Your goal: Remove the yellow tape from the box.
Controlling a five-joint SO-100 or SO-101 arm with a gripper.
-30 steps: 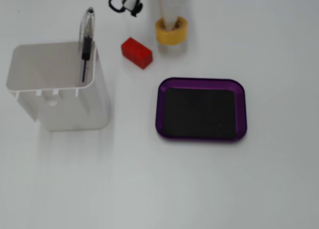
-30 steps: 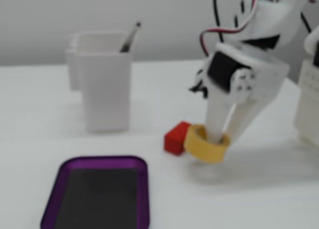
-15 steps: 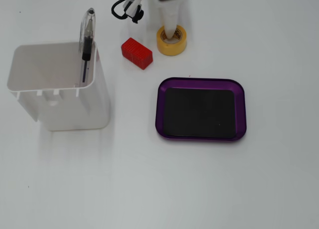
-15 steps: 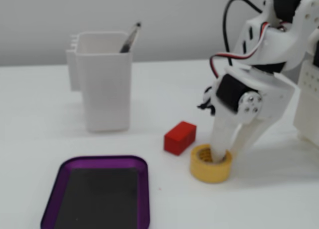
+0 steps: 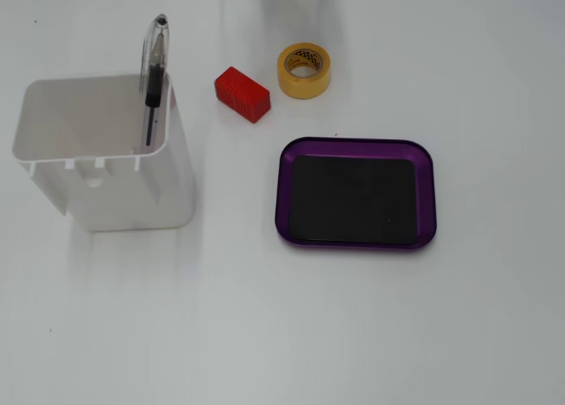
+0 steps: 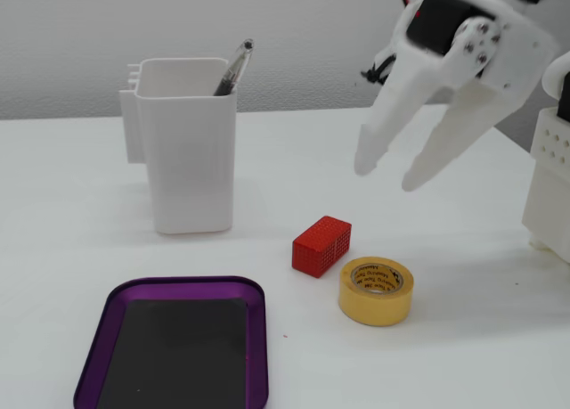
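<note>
Both fingers spread, hand (image 6: 388,175) empty, above yellow tape (image 6: 376,290)

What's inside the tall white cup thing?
A pen leans inside the white container, its top poking above the rim. The overhead-style fixed view shows nothing else inside, though the bottom looks dim.

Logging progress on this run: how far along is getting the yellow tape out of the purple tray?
It looks done. The yellow tape lies flat on the white table beside the red block, clear of the purple tray, whose black inner surface holds nothing. Nothing is in hand: the hand hangs open above the tape, apart from it. Nothing appears left except perhaps pulling the arm away.
</note>
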